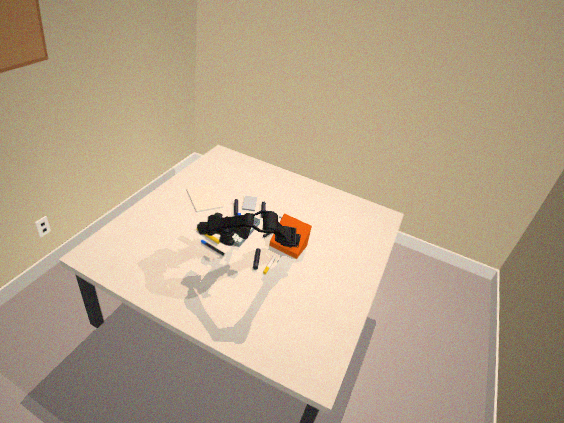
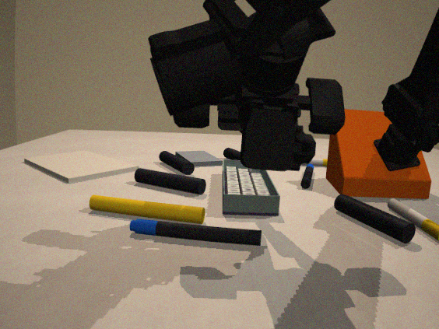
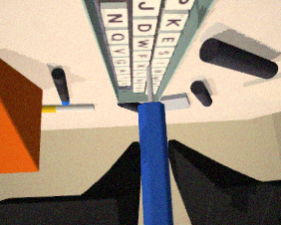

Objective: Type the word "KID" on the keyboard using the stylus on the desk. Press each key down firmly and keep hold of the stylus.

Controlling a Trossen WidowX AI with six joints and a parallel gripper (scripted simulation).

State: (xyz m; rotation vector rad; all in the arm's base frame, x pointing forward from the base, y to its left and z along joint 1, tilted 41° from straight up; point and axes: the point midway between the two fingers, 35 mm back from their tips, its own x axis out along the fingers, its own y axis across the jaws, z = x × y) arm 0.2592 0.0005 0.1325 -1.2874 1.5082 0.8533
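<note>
My gripper (image 3: 153,146) (image 2: 274,154) is shut on the blue stylus (image 3: 155,164), which points away from the wrist camera with its thin grey tip over the keyboard. The keyboard (image 3: 101,37) (image 2: 251,204) is a narrow green tray of white letter keys in three rows. In the wrist view the tip appears between the middle row and the row with K, E and S, beyond those large letters. K and D are readable; I is too small to tell for sure. Whether the tip touches a key cannot be told. In the exterior view the gripper hides the stylus, above the keyboard's far part.
An orange block (image 1: 304,231) (image 2: 379,187) (image 3: 20,124) stands beside the keyboard. Several black cylinders, a yellow rod (image 2: 145,209) and a black-and-blue pen (image 2: 206,233) lie around it. A grey slab (image 2: 198,158) and a flat pale panel (image 2: 78,164) lie on the desk (image 1: 300,331).
</note>
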